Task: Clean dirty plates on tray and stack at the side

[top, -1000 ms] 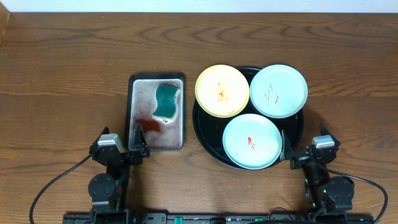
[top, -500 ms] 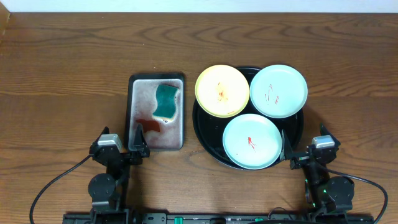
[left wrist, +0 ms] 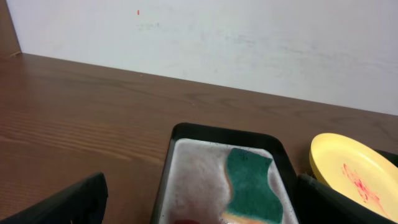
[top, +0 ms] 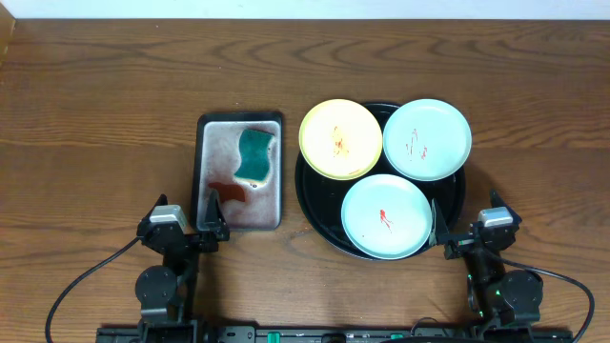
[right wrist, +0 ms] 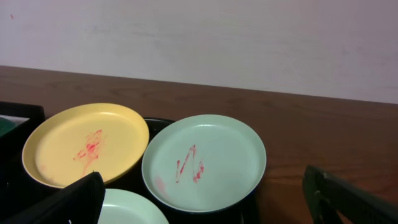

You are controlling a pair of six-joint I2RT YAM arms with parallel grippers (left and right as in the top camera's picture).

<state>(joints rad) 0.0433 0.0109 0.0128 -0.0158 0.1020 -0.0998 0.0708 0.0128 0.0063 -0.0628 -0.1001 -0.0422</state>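
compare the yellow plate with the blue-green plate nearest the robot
The yellow plate sits far left on the black tray, the nearest blue-green plate at its near edge. The yellow plate's smear is orange and spread; the blue-green plate's is a thin red streak. Both are small, round, dirty and flat on the tray.

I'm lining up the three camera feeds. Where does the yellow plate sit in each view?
Overhead: the yellow plate is right of centre, at the upper left of the black tray.
Left wrist: at the lower right edge, partly cut off.
Right wrist: left of centre.
Shared landmark: the rectangular tray lies just left of the plate in all three.
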